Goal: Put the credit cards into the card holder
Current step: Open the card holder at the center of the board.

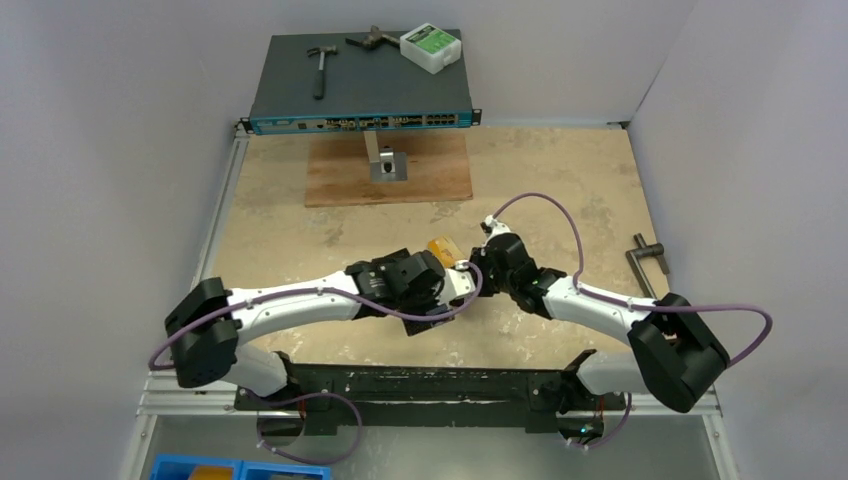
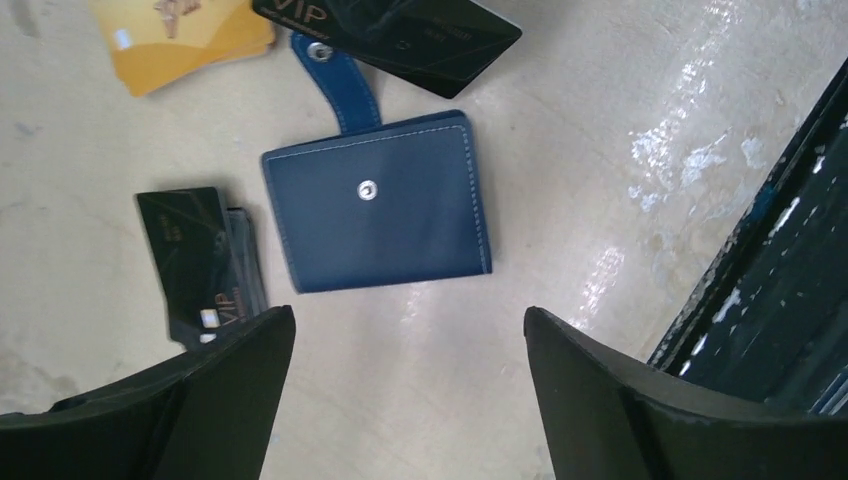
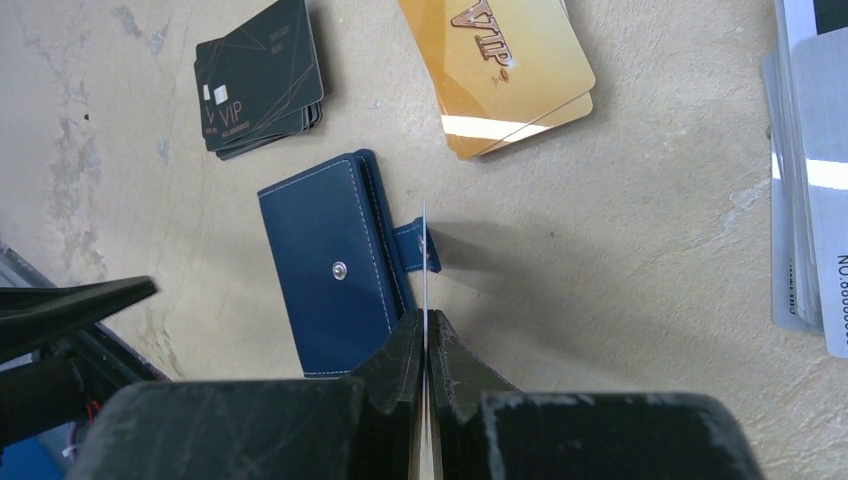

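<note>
Navy-blue and edged with pale stitching, the one small folding card holder (image 3: pixel 330 270) lies closed and flat on the mottled beige table (image 3: pixel 620 290), between the two grippers. One silver snap stud (image 3: pixel 341 269) sits at the middle of its top face. Its single strap tab (image 2: pixel 338 85) lies unfastened and sticks out from one edge.

Three loose stacks of credit cards lie around it on the table:
- Black stack (image 3: pixel 260 80), printed VIP, just beside the holder.
- Orange-gold stack (image 3: pixel 510 70), near the tab side.
- Silver-grey stack (image 3: pixel 805 180), well apart at the frame edge.

How many cards each stack holds cannot be told.

The right gripper (image 3: pixel 426 325) is clamped on one more card, the held card (image 3: pixel 424 255). It is seen edge-on over the tab and looks black with VIP lettering from the left wrist. The left gripper (image 2: pixel 408 320) hovers above the holder with its jaws spread wide and empty.
</note>
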Robot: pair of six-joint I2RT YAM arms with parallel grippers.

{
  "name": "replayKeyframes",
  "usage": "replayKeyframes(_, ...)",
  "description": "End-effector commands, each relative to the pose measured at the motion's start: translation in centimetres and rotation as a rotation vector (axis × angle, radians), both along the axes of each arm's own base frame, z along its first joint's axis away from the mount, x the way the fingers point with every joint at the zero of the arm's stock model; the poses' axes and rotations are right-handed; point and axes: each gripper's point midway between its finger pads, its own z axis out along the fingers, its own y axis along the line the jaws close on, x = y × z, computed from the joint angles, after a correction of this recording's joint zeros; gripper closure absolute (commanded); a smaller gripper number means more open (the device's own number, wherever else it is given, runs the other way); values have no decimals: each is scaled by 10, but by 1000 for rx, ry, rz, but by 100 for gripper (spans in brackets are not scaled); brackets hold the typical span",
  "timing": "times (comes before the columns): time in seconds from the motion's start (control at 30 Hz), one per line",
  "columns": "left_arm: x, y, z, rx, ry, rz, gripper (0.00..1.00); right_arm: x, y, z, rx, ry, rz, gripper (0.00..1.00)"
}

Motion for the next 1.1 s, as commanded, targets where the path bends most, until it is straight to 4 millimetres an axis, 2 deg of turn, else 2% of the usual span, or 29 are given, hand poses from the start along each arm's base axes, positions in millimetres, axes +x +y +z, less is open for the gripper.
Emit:
replayKeyframes(0.0,5,-22,-10,0,29,47,10,6,6,13,67,-37,7,100)
replayKeyframes(0.1,14,-26,-21,74,40,87,9,6,6,10,72,-33,5,100)
replayKeyframes(0.2,24,-21,-37,193,59,150,10,6,4,6,76,-24,2,100)
replayKeyframes(0.27,27,-22,-41,174,76,170,11,5,3,3,74,-16,1,100)
replayKeyframes(0.47,18,-21,-47,150,117,166,11,6,0,-4,77,-1,0,100)
replayKeyframes(0.53,22,-20,-50,158,100,174,11,7,1,-6,82,1,1,100)
replayKeyframes(0.8,38,-8,-54,197,-18,171,29,4,-2,-18,93,33,-17,100)
replayKeyframes(0.93,33,-4,-59,199,-12,138,35,1,-5,-28,100,59,-25,100)
replayKeyframes(1.07,21,-9,-52,166,16,102,29,-2,-8,-37,100,79,-34,100)
